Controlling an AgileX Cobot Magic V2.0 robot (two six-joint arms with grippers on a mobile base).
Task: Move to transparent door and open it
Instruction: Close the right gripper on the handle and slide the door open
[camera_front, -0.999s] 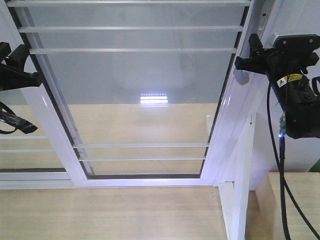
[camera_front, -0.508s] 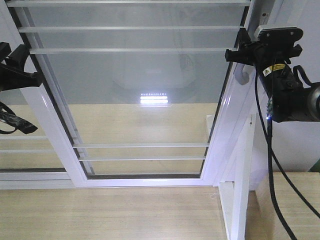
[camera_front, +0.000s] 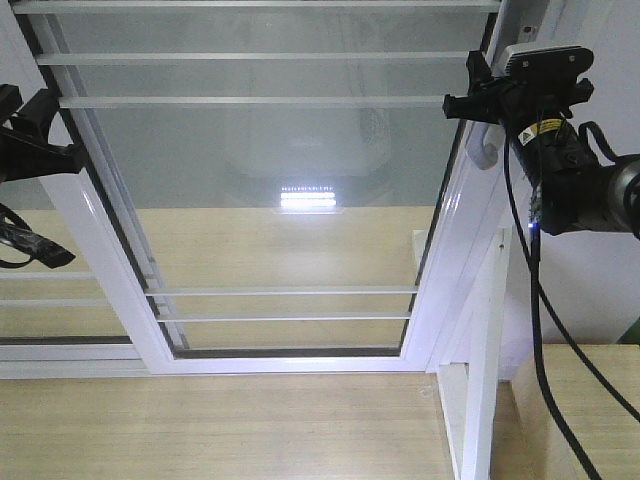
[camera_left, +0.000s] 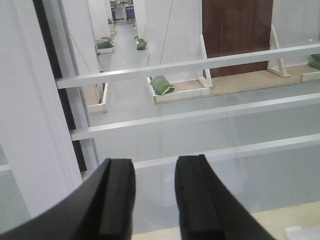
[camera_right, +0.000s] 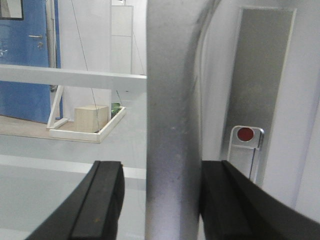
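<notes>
The transparent door fills the front view: clear glass with thin white bars in a glossy white frame. Its curved grey handle is on the right stile. My right gripper is at that handle. In the right wrist view the grey handle stands between the open fingers of my right gripper; the right finger touches it and a gap shows on the left. My left gripper hangs at the door's left stile. In the left wrist view my left gripper is open and empty, facing the glass and bars.
A second white-framed glass panel overlaps behind on the left. A white post and wooden floor lie below. A lock plate with a red dot is right of the handle. Trays with green bags show through the glass.
My right gripper has moved left and slightly up, from beside the right stile onto the handle. The left arm and the door have not moved.
</notes>
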